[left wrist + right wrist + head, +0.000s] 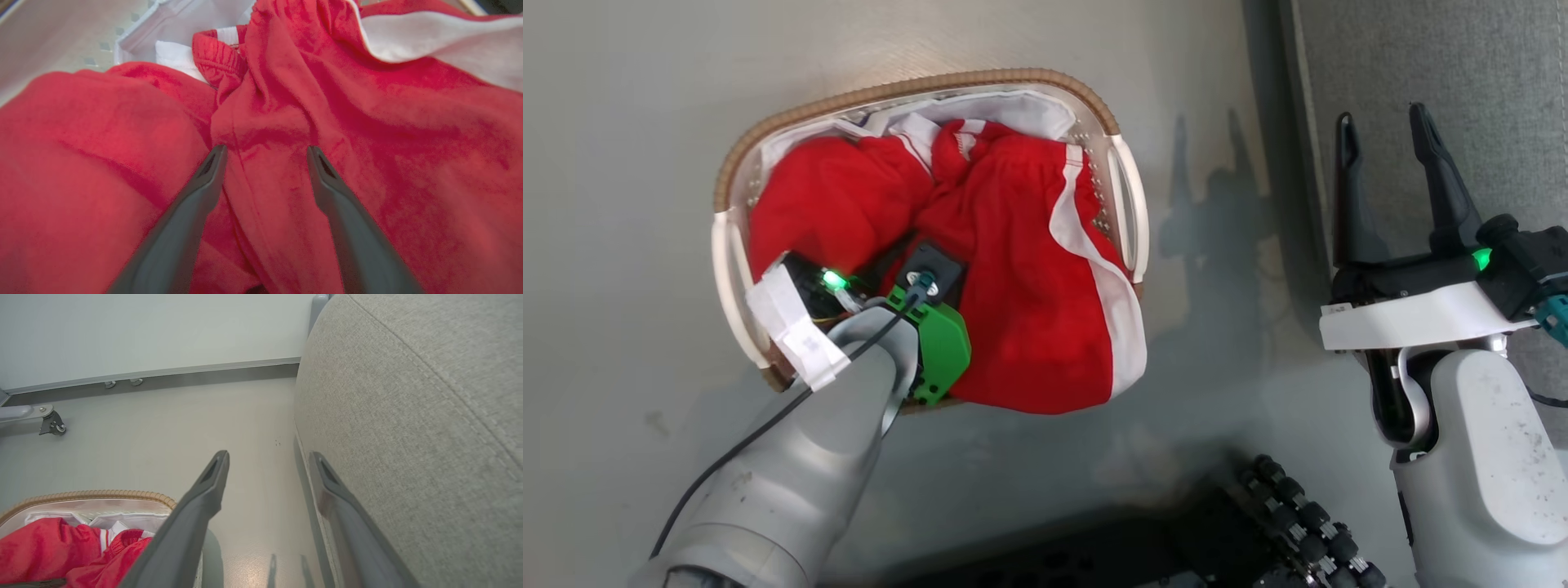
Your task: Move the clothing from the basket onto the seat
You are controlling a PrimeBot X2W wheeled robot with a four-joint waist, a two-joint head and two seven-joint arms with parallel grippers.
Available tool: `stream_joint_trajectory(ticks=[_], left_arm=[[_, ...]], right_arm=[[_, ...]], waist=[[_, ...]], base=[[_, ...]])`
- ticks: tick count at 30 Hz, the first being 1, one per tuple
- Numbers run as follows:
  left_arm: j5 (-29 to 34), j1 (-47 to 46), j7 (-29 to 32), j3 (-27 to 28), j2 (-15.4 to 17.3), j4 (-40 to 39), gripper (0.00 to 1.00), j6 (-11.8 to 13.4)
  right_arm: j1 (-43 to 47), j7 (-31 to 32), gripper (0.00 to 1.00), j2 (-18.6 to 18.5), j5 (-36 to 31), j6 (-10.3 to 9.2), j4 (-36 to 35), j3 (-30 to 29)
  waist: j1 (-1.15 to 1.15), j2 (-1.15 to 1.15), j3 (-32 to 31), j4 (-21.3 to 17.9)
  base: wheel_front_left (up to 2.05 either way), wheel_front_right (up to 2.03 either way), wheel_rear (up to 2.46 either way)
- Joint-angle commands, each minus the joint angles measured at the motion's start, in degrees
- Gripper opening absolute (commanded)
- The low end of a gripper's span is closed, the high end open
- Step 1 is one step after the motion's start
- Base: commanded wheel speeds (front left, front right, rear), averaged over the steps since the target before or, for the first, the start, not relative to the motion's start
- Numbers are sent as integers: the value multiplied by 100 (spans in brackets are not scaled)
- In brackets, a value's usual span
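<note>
Some clothing [1013,278] seemingly overhanging basket rim [915,86]

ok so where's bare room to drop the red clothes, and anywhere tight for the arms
Bare: the grey sofa beside the right gripper, and the floor strip between the basket and that sofa. Crowded: the basket, heaped with red clothing spilling over its near rim, the open left gripper down over it.

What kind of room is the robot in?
Probably a living room, or a test room set up like one: a big grey sofa, a laundry basket full of red clothing, and a smooth pale floor.
</note>
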Motion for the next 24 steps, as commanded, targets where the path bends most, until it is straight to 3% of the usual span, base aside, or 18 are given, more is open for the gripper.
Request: stream_joint_trajectory(ticks=[1, 4, 9, 16, 17, 18, 19, 20, 22, 24], left_arm=[[-32, -119, -50, 53, 45, 71, 100, 138], [-78, -221, -149, 69, 42, 182, 100, 342], [-134, -325, -192, 56, 42, 381, 100, 476], [-286, -245, -173, -134, 42, 369, 98, 132], [-304, -225, -174, -167, 42, 328, 84, 109], [-319, -198, -173, -213, 42, 280, 58, 71], [-334, -177, -166, -259, 41, 247, 45, 63], [-367, -153, -159, -314, 42, 182, 39, 36], [-428, -130, -138, -390, 41, 87, 3, 41], [-493, -104, -120, -474, 43, 20, 0, 61]], right_arm=[[-90, -26, 100, -15, 53, -4, 0, -3], [-103, -26, 100, -16, 85, -4, 25, 0], [-116, -26, 100, -17, 136, -4, 53, 56], [-137, -26, 100, -16, 184, -4, 87, 129], [-138, -26, 100, -16, 187, -4, 97, 131], [-144, -26, 100, -16, 193, -4, 107, 134], [-150, -26, 100, -16, 196, -4, 112, 137], [-156, -26, 100, -16, 198, -4, 118, 142], [-163, -26, 100, -16, 203, -4, 135, 154], [-160, -26, 100, -16, 205, -4, 157, 168]], waist=[[-1, 0, 120, -110], [-1, 0, 141, -113], [-1, 0, 175, -127], [-1, 0, 204, -166], [-1, 0, 199, -167], [-1, 0, 190, -171], [-1, 0, 180, -173], [-1, 0, 166, -175], [-1, 0, 136, -175], [-1, 0, 91, -175]], base=[[0, 0, 0], [0, 0, 0], [0, 0, 0], [0, 0, 0], [0, 0, 0], [0, 0, 0], [0, 0, 0], [0, 0, 0], [0, 0, 0], [0, 0, 0]])
